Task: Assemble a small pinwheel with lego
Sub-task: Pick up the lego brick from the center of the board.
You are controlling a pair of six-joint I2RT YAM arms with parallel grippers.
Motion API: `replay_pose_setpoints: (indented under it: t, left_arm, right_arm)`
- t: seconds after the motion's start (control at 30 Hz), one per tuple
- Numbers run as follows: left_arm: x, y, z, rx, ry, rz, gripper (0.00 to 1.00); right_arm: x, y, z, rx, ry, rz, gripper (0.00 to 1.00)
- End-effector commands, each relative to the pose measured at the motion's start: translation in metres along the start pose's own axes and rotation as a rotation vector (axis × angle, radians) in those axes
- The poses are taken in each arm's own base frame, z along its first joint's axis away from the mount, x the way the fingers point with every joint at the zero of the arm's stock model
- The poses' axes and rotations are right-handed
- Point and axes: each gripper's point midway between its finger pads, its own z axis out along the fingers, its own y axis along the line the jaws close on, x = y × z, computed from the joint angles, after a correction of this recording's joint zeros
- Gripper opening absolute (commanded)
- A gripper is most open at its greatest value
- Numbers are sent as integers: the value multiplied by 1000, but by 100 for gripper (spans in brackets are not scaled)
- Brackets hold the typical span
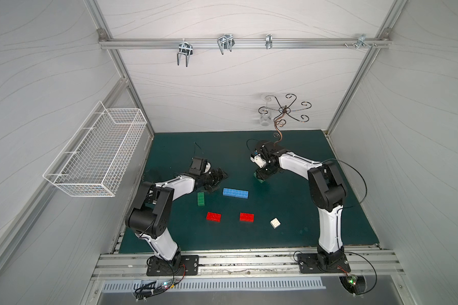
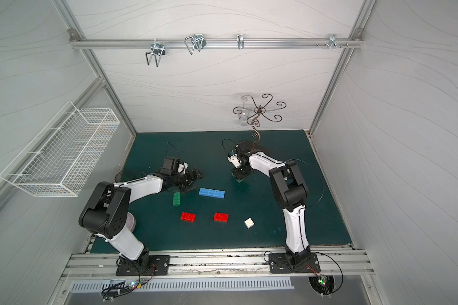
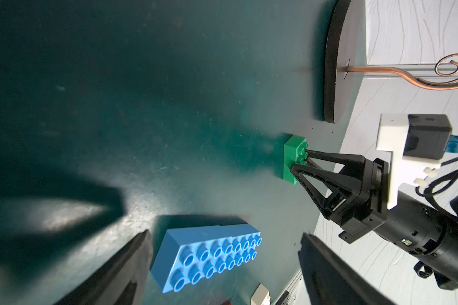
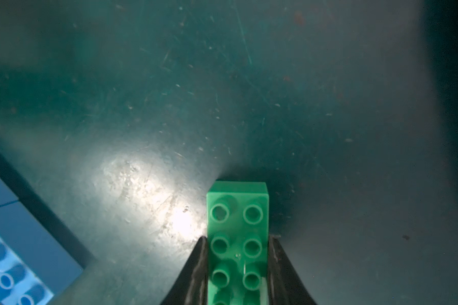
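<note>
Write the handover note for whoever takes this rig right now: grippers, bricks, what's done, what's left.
Grippers: the left gripper is open and empty, beside the two blue bricks. The right gripper is closed on the long sides of the far green brick, which rests on the mat.
Bricks: the two blue bricks lie end to end mid-mat. The near green brick sits by the left gripper. The two red bricks and the white brick lie apart, nearer the arm bases.
Done: nothing stacked.
Left: the whole build, coloured arms around the white brick.

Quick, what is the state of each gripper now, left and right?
Left gripper: open, holding nothing.
Right gripper: closed on the long sides of the green brick.
</note>
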Motion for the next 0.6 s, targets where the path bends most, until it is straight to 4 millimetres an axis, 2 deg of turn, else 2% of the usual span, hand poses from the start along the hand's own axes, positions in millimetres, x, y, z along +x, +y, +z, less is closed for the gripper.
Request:
replay_pose_setpoints:
  t: [0.0, 0.07, 0.13, 0.3, 0.43, 0.57]
  left_arm:
    - [-3, -9, 0, 31, -2, 25, 92]
    - [-2, -10, -4, 34, -1, 23, 92]
    - [-5, -9, -10, 44, -16, 3, 93]
    - [-7, -4, -29, 62, -39, -52, 92]
    - [-4, -2, -29, 90, -38, -75, 92]
    - [0, 4, -27, 94, -35, -89, 92]
  right_arm:
    - [8, -1, 5, -9, 52, -8, 29]
    - [5, 3, -1, -27, 29, -20, 29]
    - [-5, 18, -15, -93, -25, -31, 27]
    - [-20, 77, -42, -271, -113, -149, 27]
    - [-24, 115, -46, -337, -133, -240, 26]
    - [-27, 146, -42, -371, -129, -362, 26]
